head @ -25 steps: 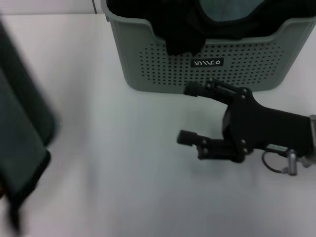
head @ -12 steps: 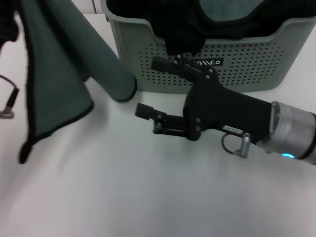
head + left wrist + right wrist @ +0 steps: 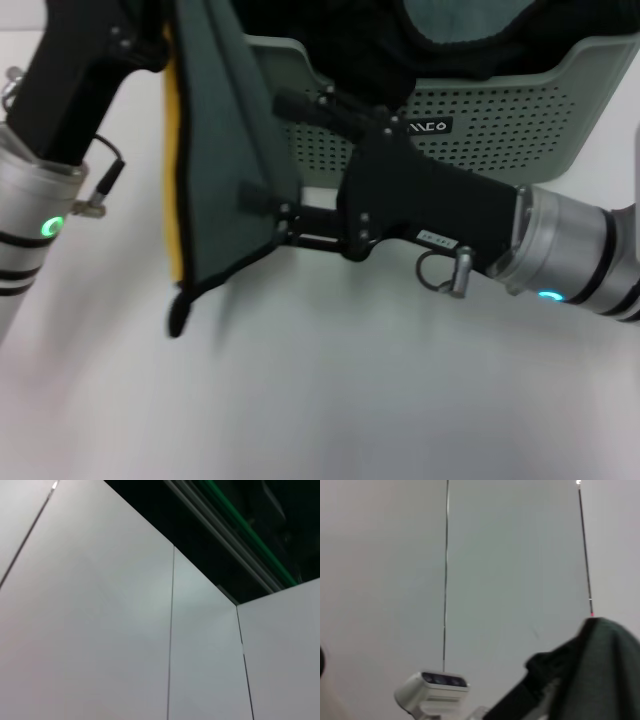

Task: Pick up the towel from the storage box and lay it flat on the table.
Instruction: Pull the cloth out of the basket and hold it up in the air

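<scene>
Far left, left claw [image 3: 150,40] up high, seemingly clamped on the towel's [image 3: 225,170] top edge, though grip hidden; towel hanging clear above the tabletop [image 3: 330,400], in front of the box's [image 3: 500,130] left end, yellow face a thin strip at its left side. Centre to right, right claw [image 3: 262,150] reaching in with prongs apart around the hanging edge. Mid-spread, by the look of it: next, closing on that edge, then drawing apart and lowering flat.

Bare table [image 3: 330,400] near side; storage box [image 3: 520,130] blocks far side; towel [image 3: 225,170] hangs between.
</scene>
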Controlling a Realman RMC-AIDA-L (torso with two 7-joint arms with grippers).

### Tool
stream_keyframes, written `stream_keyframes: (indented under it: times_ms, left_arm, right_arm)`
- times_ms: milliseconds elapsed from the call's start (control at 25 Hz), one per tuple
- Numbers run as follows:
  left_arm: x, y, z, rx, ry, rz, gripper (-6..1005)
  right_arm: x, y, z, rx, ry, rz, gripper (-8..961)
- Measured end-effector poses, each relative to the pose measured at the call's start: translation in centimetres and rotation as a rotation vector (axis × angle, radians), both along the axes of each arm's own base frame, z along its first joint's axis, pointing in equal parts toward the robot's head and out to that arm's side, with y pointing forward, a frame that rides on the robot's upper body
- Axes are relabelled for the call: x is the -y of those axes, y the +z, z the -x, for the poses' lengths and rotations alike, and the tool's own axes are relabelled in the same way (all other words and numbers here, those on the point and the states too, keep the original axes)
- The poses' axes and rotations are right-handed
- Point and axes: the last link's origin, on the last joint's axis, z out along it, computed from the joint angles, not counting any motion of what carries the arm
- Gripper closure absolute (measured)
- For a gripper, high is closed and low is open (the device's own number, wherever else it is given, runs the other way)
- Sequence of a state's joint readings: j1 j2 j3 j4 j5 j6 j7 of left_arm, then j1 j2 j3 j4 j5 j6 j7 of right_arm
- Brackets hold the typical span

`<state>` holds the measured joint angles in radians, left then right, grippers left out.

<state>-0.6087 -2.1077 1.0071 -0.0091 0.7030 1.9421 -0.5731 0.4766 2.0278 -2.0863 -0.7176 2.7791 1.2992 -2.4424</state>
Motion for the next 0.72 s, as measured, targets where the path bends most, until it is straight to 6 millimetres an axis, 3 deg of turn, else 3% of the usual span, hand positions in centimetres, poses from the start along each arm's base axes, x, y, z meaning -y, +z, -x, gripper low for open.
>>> stream_keyframes:
  times_ms: [240, 720]
  left_arm:
    - [-0.6, -0.8, -1.3, -0.041, -0.026, -0.013, 986]
    - [-1.1, -1.3, -2.4, -0.051, -0.064, 0.010, 986]
  right_arm:
    - [0.1, -1.1, 0.8, 0.047, -0.013, 0.001, 110]
    - [-1.1, -1.6, 0.3, 0.102, -0.108, -0.013, 110]
